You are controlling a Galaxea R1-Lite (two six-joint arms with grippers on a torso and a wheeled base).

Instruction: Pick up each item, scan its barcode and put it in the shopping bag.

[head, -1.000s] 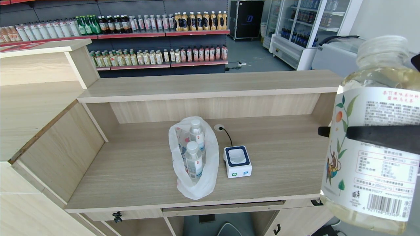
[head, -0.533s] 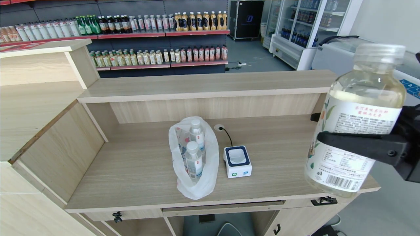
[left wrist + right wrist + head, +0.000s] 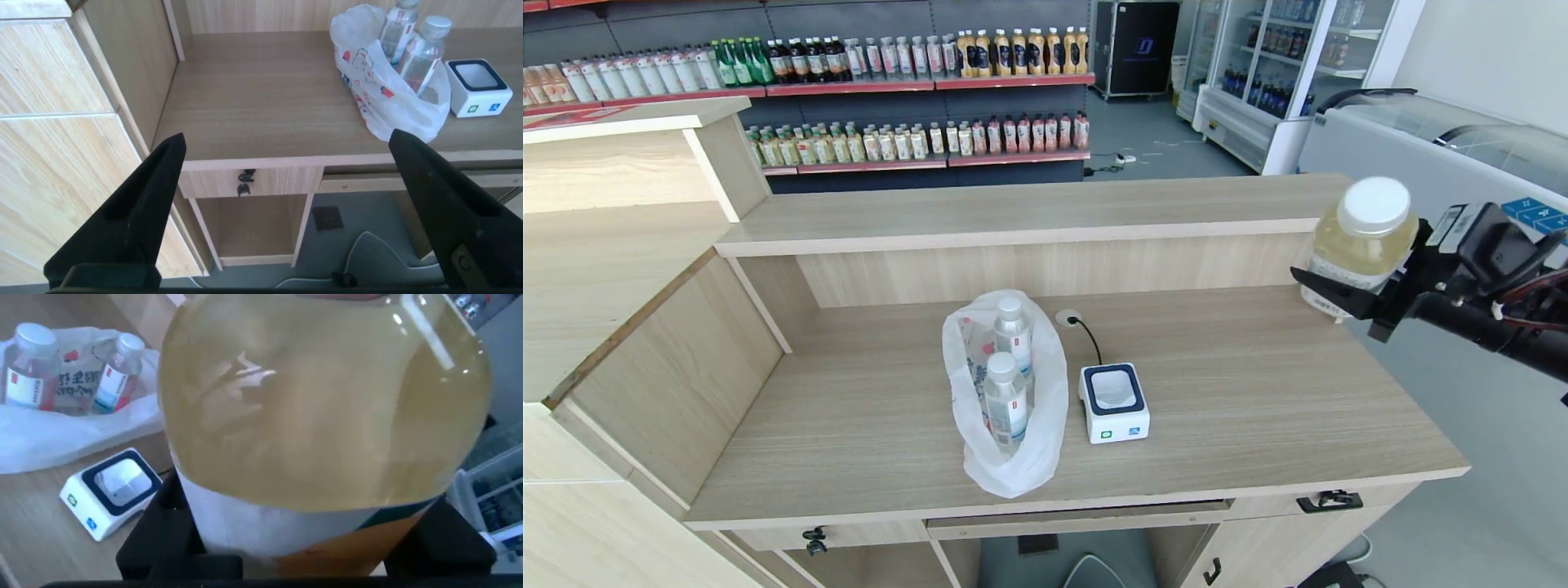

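**Scan step: bottle being carried toward the scanner**

The right gripper (image 3: pixel 1343 294) is clamping the white-capped drink bottle (image 3: pixel 1360 245), upright at the counter's (image 3: pixel 1258 408) far right edge, well apart from the barcode scanner (image 3: pixel 1114 402). The left gripper (image 3: pixel 286 139) is hanging with its jaws wide apart. In judgement, the next move is calling for turning the barcode to the scanner window, then bagging in the shopping bag (image 3: pixel 1005 465).

Print on bottle labels (image 3: pixel 1010 408) unreadable (too small).
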